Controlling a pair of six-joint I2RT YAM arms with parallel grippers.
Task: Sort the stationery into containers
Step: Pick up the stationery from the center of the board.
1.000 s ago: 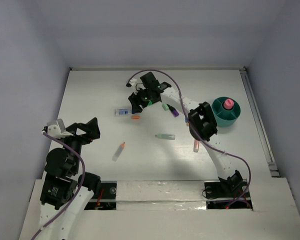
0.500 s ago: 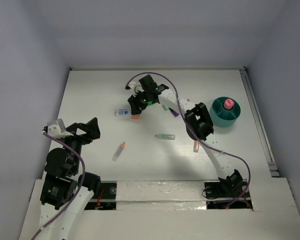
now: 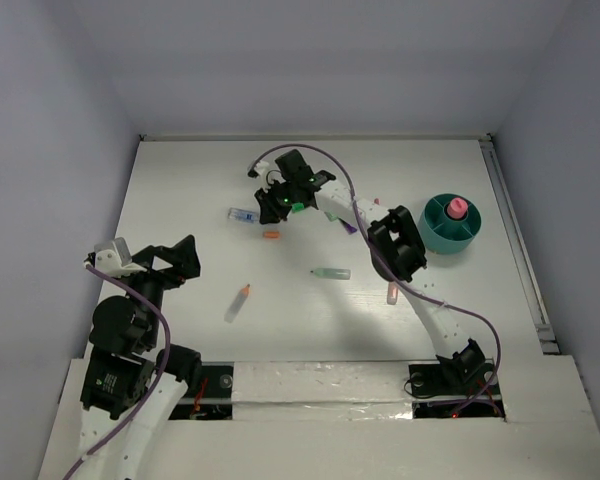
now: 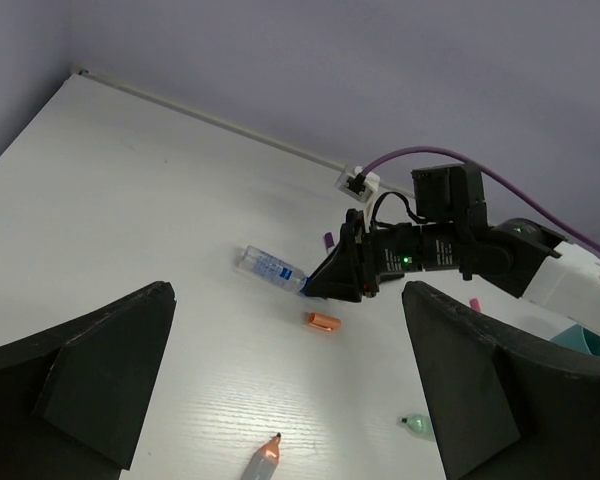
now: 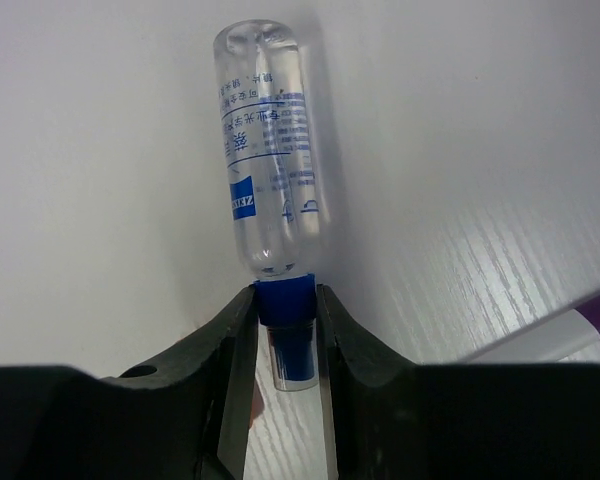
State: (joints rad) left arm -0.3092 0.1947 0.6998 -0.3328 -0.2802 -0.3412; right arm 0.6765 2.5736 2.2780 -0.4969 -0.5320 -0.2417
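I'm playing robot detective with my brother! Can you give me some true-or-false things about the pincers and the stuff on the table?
1. The right pincer has its fingers on both sides of the cap of the clear plastic bottle with a blue cap. True.
2. The left pincer holds an orange marker. False: it is wide open and holds nothing.
3. The round teal plastic tub has a pink-topped item in it. True.
4. The small orange cap lies inside the tub. False: it lies on the white table, near the bottle.
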